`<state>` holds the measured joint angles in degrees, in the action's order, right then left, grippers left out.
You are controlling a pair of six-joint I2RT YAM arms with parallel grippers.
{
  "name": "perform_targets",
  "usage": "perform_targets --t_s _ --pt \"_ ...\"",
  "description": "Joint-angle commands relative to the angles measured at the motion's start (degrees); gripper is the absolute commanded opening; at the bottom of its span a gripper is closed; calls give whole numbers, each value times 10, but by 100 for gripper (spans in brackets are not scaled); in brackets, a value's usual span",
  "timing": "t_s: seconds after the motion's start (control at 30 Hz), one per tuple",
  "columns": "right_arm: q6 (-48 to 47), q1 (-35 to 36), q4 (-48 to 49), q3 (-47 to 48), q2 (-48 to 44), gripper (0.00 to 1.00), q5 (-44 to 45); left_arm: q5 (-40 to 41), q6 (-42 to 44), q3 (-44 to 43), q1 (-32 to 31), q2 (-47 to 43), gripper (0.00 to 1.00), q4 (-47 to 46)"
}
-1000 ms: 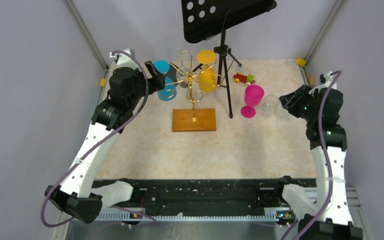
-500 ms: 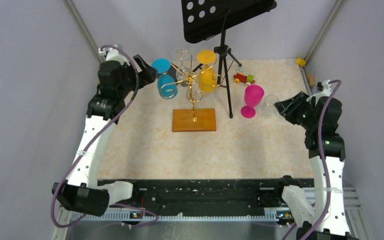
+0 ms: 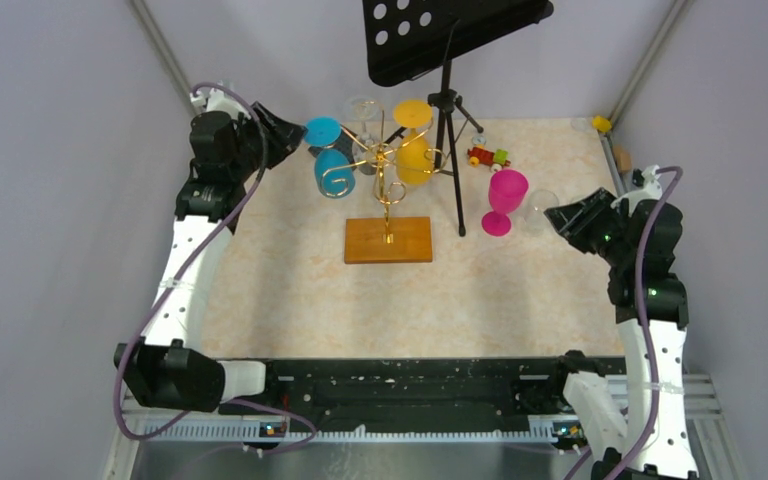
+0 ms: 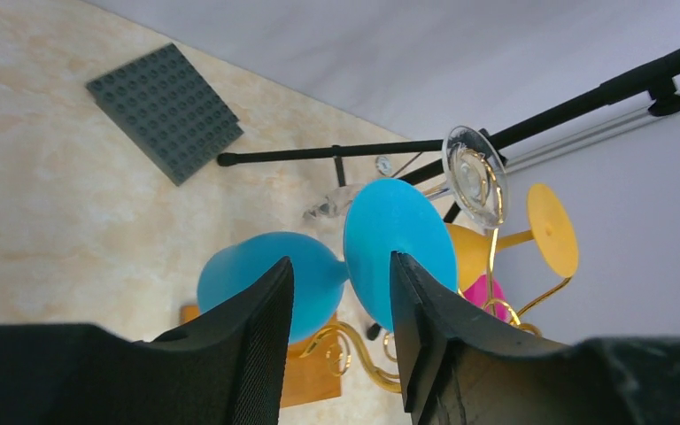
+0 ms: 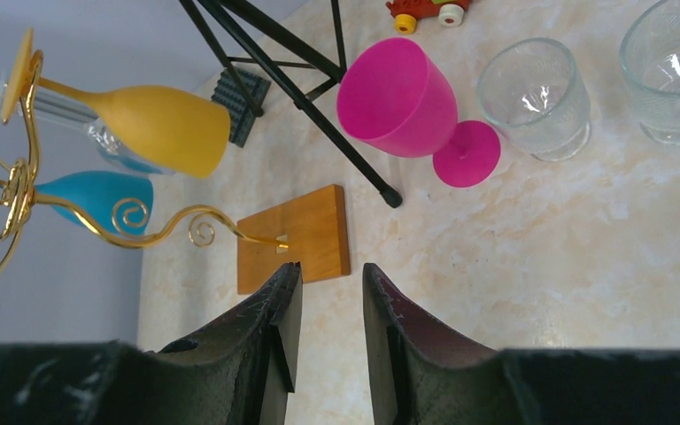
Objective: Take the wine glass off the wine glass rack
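Note:
The gold wire wine glass rack [image 3: 385, 185] stands on its orange-brown wooden base [image 3: 388, 240] at mid-table. A blue wine glass [image 3: 332, 170], a yellow wine glass [image 3: 415, 150] and a clear glass [image 3: 364, 112] hang upside down on its arms. My left gripper [image 3: 282, 130] is open and empty, just left of the blue glass's foot [image 4: 398, 252]; the blue bowl [image 4: 270, 279] shows between its fingers [image 4: 257, 345]. My right gripper [image 3: 560, 215] is open and empty at the right, over the table. The rack base also shows in the right wrist view [image 5: 294, 237].
A black tripod music stand [image 3: 450, 110] stands right behind the rack. A pink wine glass [image 3: 505, 198] stands on the table, with two clear tumblers [image 5: 536, 97] beside it. A small toy train [image 3: 487, 156] and a grey baseplate [image 4: 165, 111] lie near the back.
My left arm has moved level toward the back, close by the blue glass's foot. My right gripper has moved a little toward the front left.

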<state>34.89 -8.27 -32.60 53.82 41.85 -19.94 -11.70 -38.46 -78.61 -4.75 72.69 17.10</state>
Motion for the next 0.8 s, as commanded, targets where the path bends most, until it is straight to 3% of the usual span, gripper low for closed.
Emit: perform_targets --t_s 0.0,0.47,0.6,0.77 --pt "19 -3 35 1 -17 33 -21 -79 -75 7 18 16 48 -83" --pt "28 -3 47 -16 -24 32 -37 -199 -171 44 58 26 50 -113" --pt "28 -3 47 -19 -24 32 -41 -226 -195 57 71 23 42 -130" --pt "27 -3 49 -21 -24 32 -44 -249 -207 63 78 26 20 -141"
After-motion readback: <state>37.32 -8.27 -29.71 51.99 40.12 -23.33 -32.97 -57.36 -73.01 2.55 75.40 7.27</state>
